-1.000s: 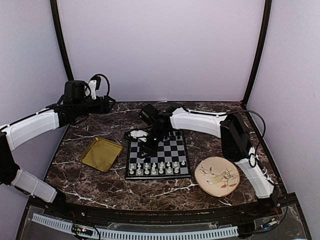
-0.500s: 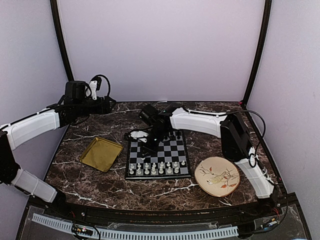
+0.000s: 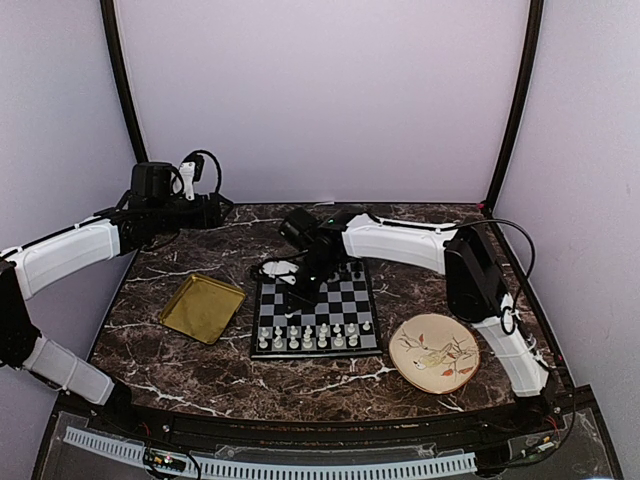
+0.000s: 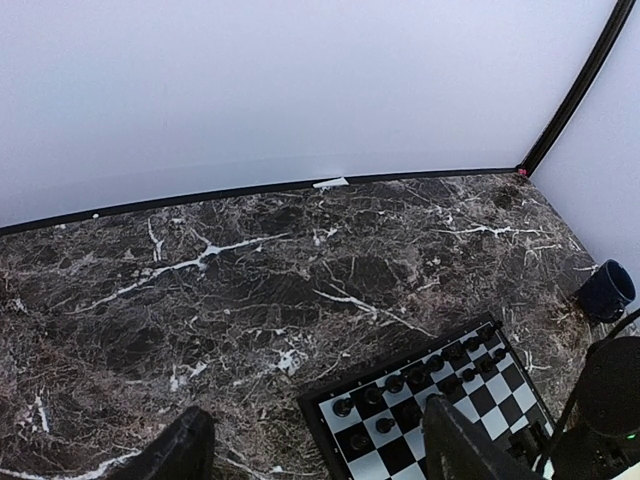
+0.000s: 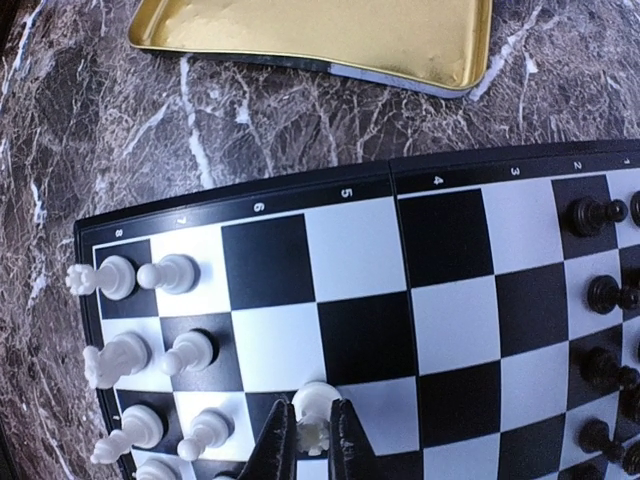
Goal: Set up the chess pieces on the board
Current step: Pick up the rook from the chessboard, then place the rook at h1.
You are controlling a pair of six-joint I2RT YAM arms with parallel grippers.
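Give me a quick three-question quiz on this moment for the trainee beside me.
1. What sits between the fingers of the right gripper? A) a white piece B) a black piece C) nothing
2. True or false: the left gripper is shut on a piece.
3. Fill in: on the left arm's side of the board lies a gold ____.

Key: 1 A. 2 False: its fingers stand wide apart with nothing between them. 3 tray.
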